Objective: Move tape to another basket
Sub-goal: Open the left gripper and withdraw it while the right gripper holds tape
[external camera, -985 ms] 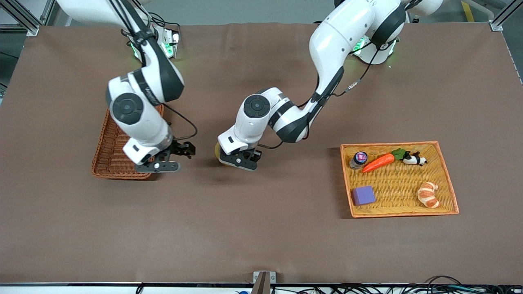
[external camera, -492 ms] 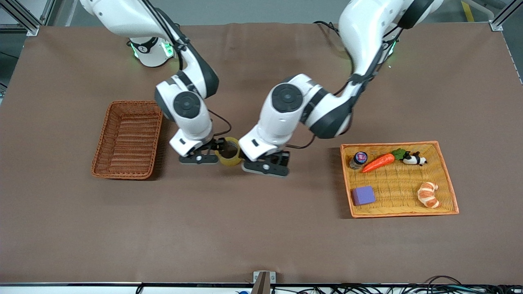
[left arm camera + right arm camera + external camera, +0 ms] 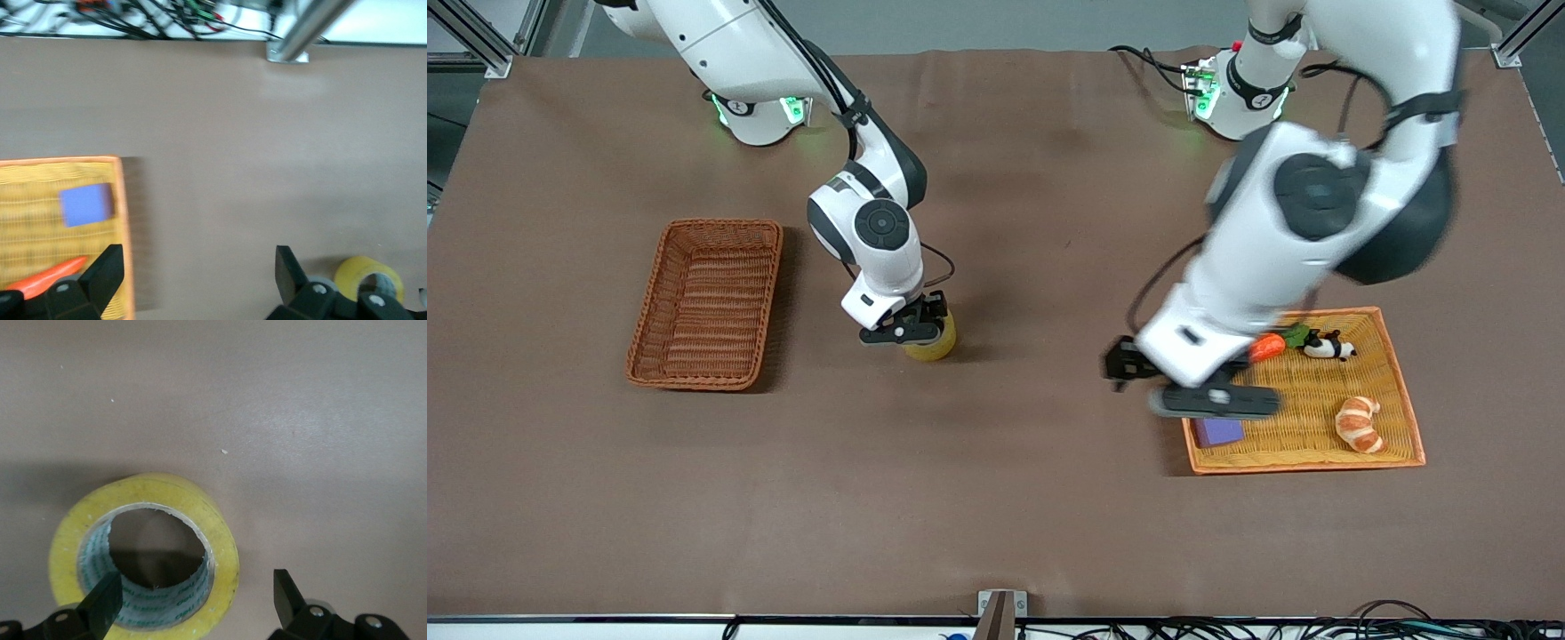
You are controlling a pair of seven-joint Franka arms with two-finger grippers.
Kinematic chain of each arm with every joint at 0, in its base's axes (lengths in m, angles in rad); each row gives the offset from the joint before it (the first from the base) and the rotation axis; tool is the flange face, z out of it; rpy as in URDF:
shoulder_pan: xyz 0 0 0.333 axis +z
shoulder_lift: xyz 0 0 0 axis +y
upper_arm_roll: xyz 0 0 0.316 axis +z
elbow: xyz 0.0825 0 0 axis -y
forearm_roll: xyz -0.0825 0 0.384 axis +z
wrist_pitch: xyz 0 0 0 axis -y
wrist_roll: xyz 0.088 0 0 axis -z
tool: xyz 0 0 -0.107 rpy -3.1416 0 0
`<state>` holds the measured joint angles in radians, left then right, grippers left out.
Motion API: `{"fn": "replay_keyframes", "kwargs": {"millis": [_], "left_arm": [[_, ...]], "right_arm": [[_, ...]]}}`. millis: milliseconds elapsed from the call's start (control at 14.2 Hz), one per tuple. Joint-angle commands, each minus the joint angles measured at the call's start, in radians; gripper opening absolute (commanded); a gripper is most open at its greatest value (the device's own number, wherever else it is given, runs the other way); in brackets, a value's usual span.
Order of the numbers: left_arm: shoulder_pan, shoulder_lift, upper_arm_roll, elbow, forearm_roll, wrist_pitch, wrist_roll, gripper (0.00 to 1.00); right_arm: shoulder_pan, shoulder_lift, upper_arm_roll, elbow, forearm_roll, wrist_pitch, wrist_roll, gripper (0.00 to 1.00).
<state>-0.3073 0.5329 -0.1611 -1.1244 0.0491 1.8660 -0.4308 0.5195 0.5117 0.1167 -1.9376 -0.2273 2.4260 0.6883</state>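
Observation:
The tape [image 3: 939, 345], a yellowish roll with a grey-lined hole, lies flat on the table between the two baskets. My right gripper [image 3: 903, 333] is right over it and open. In the right wrist view one fingertip [image 3: 103, 599] sits in the tape's [image 3: 220, 520] hole and the other stands outside the ring. The reddish-brown basket [image 3: 704, 304] stands toward the right arm's end and holds nothing. My left gripper [image 3: 1183, 387] is open and empty above the yellow tray's rim [image 3: 1183, 418]. The left wrist view shows the tape [image 3: 373, 275] some way off.
The yellow tray with an orange rim [image 3: 123, 200] holds a purple cube [image 3: 1218, 432], a carrot [image 3: 1264, 347], a croissant [image 3: 1359, 424], a small black-and-white toy [image 3: 1329, 346] and more under my left arm. The cube [image 3: 85, 205] and carrot [image 3: 53, 275] show in the left wrist view.
My left gripper let go of the tape on the table and swung back to the yellow tray. My right gripper came from the basket to just over the tape.

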Motion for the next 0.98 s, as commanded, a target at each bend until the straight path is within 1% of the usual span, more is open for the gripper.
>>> {"fn": "replay_keyframes", "kwargs": {"millis": [0, 70, 141, 211, 352, 422, 492, 563, 633, 704, 774, 844, 915], "left_arm": [[0.03, -0.057, -0.012, -0.045, -0.006, -0.059, -0.002, 1.0], [0.033, -0.065, -0.008, -0.045, 0.0, -0.083, -0.005, 1.0], [0.057, -0.071, -0.005, -0.045, 0.003, -0.096, -0.002, 1.0], [0.121, -0.082, -0.017, -0.045, -0.001, -0.096, 0.001, 1.0], [0.21, -0.091, -0.073, -0.045, -0.006, -0.097, 0.048, 1.0], [0.224, -0.109, -0.072, -0.046, -0.014, -0.097, 0.087, 1.0], [0.228, -0.12, -0.068, -0.046, -0.014, -0.112, 0.095, 1.0], [0.228, -0.142, -0.055, -0.046, -0.012, -0.14, 0.101, 1.0], [0.218, -0.161, -0.026, -0.055, -0.011, -0.155, 0.11, 1.0], [0.199, -0.197, 0.01, -0.072, -0.011, -0.166, 0.118, 1.0], [0.197, -0.227, 0.041, -0.086, -0.014, -0.175, 0.13, 1.0], [0.204, -0.264, 0.049, -0.11, -0.015, -0.189, 0.151, 1.0], [0.212, -0.307, 0.051, -0.153, -0.015, -0.197, 0.186, 1.0]], "right_arm": [[-0.001, -0.021, -0.002, -0.064, -0.069, 0.047, 0.019, 1.0], [0.002, -0.018, -0.002, -0.064, -0.073, 0.053, 0.02, 1.0], [0.005, -0.003, -0.002, -0.066, -0.073, 0.076, 0.02, 1.0], [0.007, 0.005, -0.002, -0.082, -0.073, 0.103, 0.02, 1.0], [0.0, 0.007, -0.002, -0.089, -0.075, 0.117, 0.019, 0.98], [0.002, 0.011, -0.002, -0.087, -0.075, 0.123, 0.02, 0.91], [0.002, 0.013, -0.002, -0.087, -0.075, 0.131, 0.023, 0.86], [0.004, 0.017, -0.002, -0.086, -0.073, 0.137, 0.023, 0.8], [-0.004, 0.021, -0.002, -0.084, -0.073, 0.143, 0.025, 0.73], [-0.004, 0.021, -0.002, -0.084, -0.073, 0.145, 0.037, 0.56], [-0.003, 0.025, -0.002, -0.084, -0.073, 0.146, 0.04, 0.42], [0.0, 0.031, -0.002, -0.084, -0.073, 0.154, 0.042, 0.35], [0.0, 0.033, -0.003, -0.084, -0.073, 0.165, 0.048, 0.34]]}}
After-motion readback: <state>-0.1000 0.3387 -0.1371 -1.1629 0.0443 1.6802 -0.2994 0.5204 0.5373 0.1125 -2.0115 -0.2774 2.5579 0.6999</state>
